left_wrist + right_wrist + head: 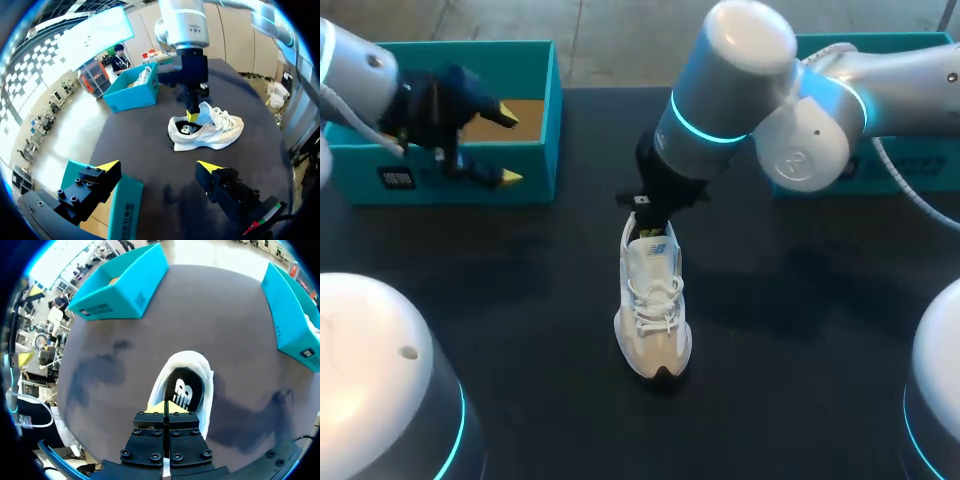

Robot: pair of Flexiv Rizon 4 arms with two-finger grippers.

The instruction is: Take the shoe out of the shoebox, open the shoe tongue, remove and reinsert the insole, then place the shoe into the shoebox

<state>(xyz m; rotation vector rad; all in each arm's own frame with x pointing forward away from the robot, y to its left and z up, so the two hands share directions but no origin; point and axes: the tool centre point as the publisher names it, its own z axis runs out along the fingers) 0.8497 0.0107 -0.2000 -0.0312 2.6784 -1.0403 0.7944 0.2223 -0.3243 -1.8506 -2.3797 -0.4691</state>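
Standing on its sole on the dark tabletop (pixel 800 320), the white shoe (pixel 655 300) sat at the centre of the head view. Its toe pointed to the lower edge of the frame and its heel to the upper edge, so its long axis ran top to bottom, leaning only slightly. The heel end was hidden beneath the right arm, which came in from the upper right and bent down over it.

In the right wrist view the right tool (pixel 167 407) had its yellow tips pressed together just over the tongue end of the shoe's mouth. The dark insole (pixel 184 390) and the rounded heel collar lay straight ahead of it. The left wrist view showed the same tool (pixel 191 116) standing upright, with its tips dipped into the opening just behind the tongue (pixel 206 112). The laces and toe stretched away on one side of it and the heel on the other.

The left tool (pixel 508 146) was well apart from the shoe, at the upper left of the head view. Its fingers were spread wide and held nothing. It straddled the near wall of the teal shoebox (pixel 450 185), one tip over the box's brown floor and the other over the tabletop.

A second teal box (pixel 820 45) stood at the upper right behind the right arm. Seen from the left wrist, it held another pale shoe (pixel 144 75).
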